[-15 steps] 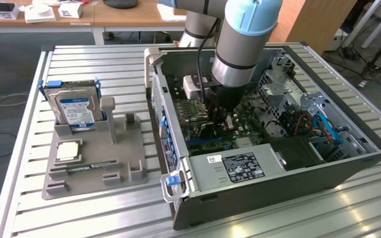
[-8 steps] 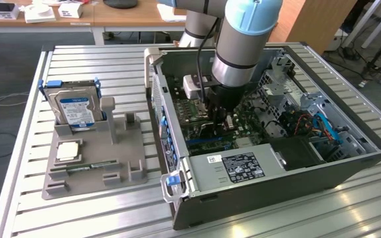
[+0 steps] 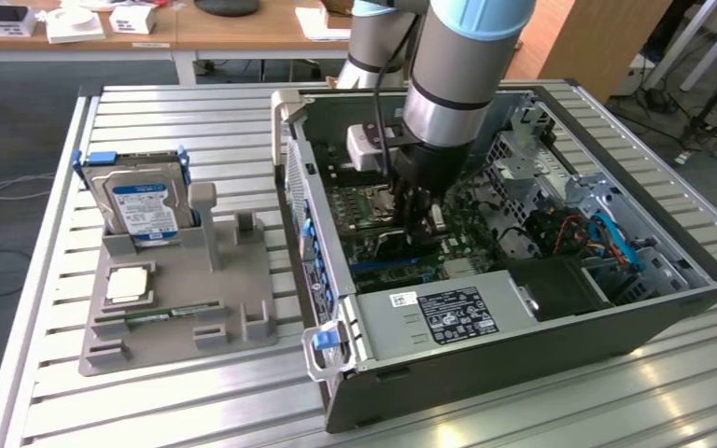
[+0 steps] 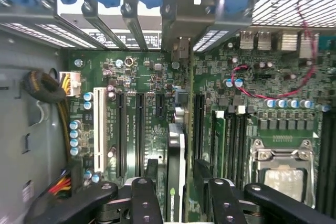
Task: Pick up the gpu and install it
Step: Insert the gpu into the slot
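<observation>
Slatted metal forms the worktop [image 3: 147, 411], and wooden desks [image 3: 246, 28] are seen behind it. The gpu [image 4: 176, 166] is found inside the open computer case [image 3: 521, 345]. It stands on its edge on the main board [image 4: 152, 129], between the long slots. It is judged to be sitting in its slot, though how deep cannot be told. The pincer [image 4: 179, 182] is held wide. One of the fingers [image 4: 144, 198] is seen on each side of the gpu, a gap is left on both sides, and nothing is gripped.

For this step to be done well, both faces of the gpu should be kept free of the fingers. The arm [image 3: 458, 56] should be kept straight above it, so that the gpu is not tilted or dragged out of the slot.

One gpu, one pincer, one arm and one computer case are counted. Beside the gpu, one white slot [image 4: 98, 124] and two long black slots are counted on the main board. Outside the case, one grey holder [image 3: 172, 299] is placed on the worktop. One hard drive [image 3: 141, 205] stands in it, and one memory stick [image 3: 160, 317] and one processor chip [image 3: 128, 283] lie on it.
</observation>
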Robot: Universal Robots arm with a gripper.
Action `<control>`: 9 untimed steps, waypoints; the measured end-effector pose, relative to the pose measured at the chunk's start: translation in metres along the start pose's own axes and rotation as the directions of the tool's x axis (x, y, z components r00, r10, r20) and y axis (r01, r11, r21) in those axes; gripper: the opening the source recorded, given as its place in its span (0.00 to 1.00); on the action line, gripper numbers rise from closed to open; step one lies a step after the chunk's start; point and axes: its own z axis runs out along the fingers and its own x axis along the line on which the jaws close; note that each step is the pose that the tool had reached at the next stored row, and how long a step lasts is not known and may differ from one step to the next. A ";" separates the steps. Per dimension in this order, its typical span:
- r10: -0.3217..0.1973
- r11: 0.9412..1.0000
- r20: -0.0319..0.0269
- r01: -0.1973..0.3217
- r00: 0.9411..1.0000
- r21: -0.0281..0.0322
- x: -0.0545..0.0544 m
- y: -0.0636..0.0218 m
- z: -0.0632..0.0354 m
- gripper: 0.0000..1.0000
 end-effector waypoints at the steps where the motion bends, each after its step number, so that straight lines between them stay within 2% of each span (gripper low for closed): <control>1: 0.000 1.000 0.000 0.000 1.000 0.000 0.000 -0.0001 -0.0034 0.41; 9: 0.000 1.000 0.000 0.000 1.000 0.000 -0.001 -0.0007 -0.0331 0.41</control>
